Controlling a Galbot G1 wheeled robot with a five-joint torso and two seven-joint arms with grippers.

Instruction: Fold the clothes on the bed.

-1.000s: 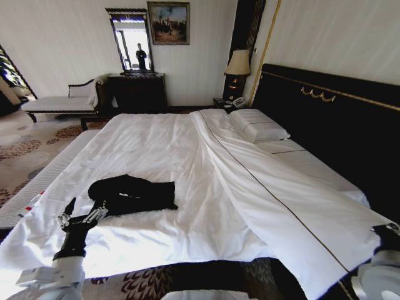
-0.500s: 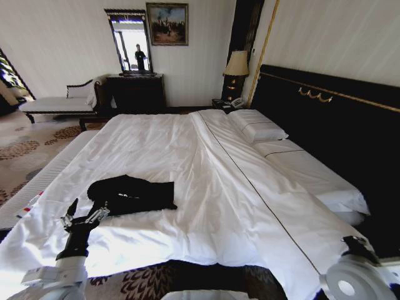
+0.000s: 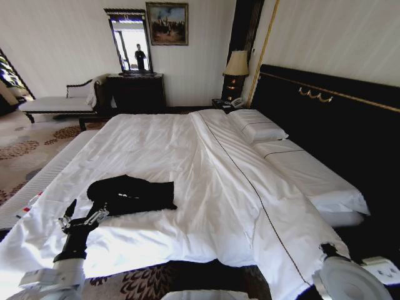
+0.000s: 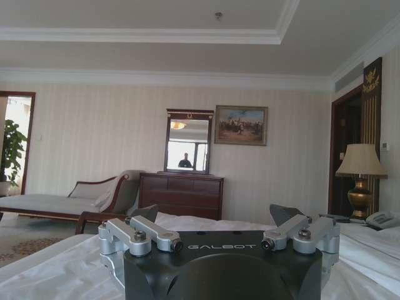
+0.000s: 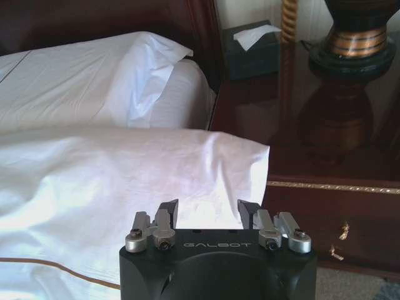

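Black short-sleeved cotton T-shirt [image 3: 132, 194] lies crumpled in a loose heap on the large white-sheeted bed with dark wood headboard [image 3: 206, 162], at about 8 o'clock from the bed's centre in the head view, near the foot edge. Not folded yet.

Left pincer [image 3: 80, 214] sits just off the shirt's 7 o'clock corner, low over the white sheet. Fingers spread wide in the left wrist view [image 4: 217, 219], nothing between them. Whether a fingertip touches the fabric, can't tell.

Right pincer [image 5: 208, 214] is at the bed's headboard-side corner, roughly 4 o'clock in the head view, where mostly the round grey wrist housing [image 3: 350, 281] shows. In the right wrist view its jaws stand moderately open, empty, and point at the folded-over edge of the white duvet with thin gold piping [image 5: 119, 181]. No clear contact with the duvet.

Beyond that edge: a white pillow [image 5: 94, 75], a glossy dark wood nightstand [image 5: 325, 125], a dark tissue box [image 5: 253, 47] and the brass-banded base of a lamp [image 5: 359, 37].

Far end of the room, 12 o'clock: dark wooden dresser [image 3: 137, 92] with a framed mirror [image 3: 130, 40], a gilt-framed painting [image 3: 167, 23], and a white chaise with dark carved frame [image 3: 59, 103] at 10 o'clock.
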